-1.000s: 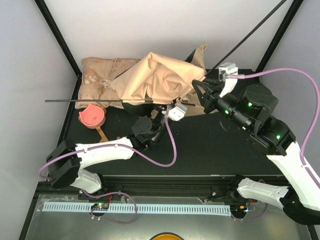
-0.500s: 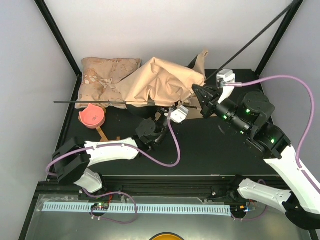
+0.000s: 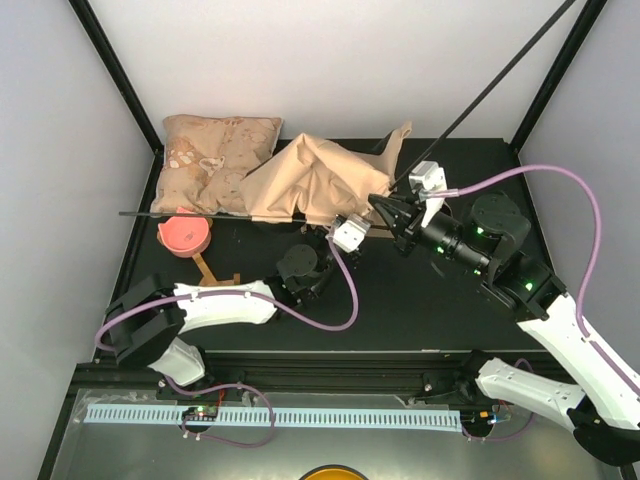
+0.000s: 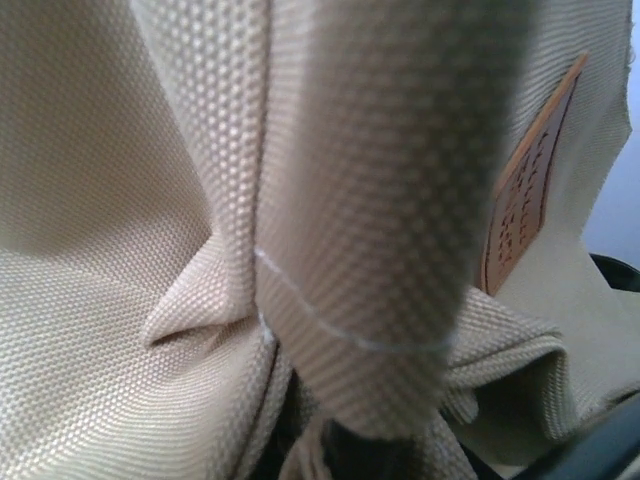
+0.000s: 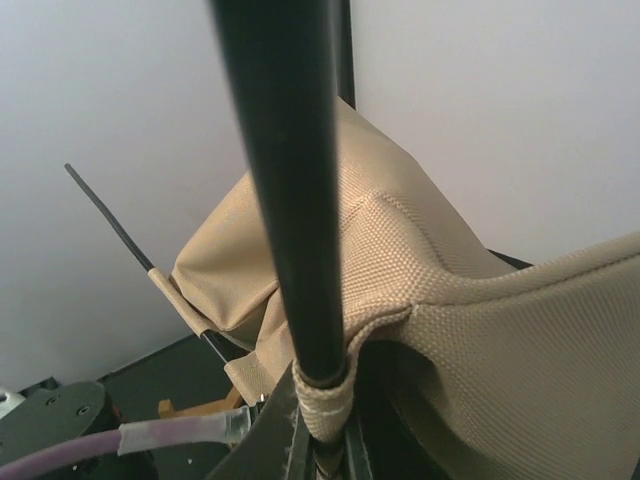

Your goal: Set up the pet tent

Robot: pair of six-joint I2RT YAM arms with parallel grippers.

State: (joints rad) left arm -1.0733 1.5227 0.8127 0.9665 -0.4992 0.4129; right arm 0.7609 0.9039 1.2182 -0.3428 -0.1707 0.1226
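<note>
The pet tent (image 3: pixel 310 178) lies crumpled at the back of the black table, tan canvas. One thin black pole (image 3: pixel 200 209) sticks out of it to the left. A second long pole (image 3: pixel 480 95) rises to the upper right. My left gripper (image 3: pixel 335 222) is pressed into the tent's front edge. In the left wrist view, canvas (image 4: pixel 200 200) fills the frame, a fabric sleeve (image 4: pixel 380 250) runs out of the hidden jaws, and the brown label patch (image 4: pixel 525 200) shows at the right. My right gripper (image 3: pixel 385 208) is shut on the long pole (image 5: pixel 290 200) where it enters a sleeve end (image 5: pixel 325 400).
A beige patterned pillow (image 3: pixel 215 155) lies at the back left, partly under the tent. A pink bowl (image 3: pixel 183 233) and a small orange-brown piece (image 3: pixel 207 268) sit at the left. Black frame posts (image 3: pixel 115 75) stand at the back corners.
My right gripper has moved left and nearer with the long pole, which now stands steeper. The tent canvas has sunk flatter and shifted left. The left pole's tip has drawn in to the right.
</note>
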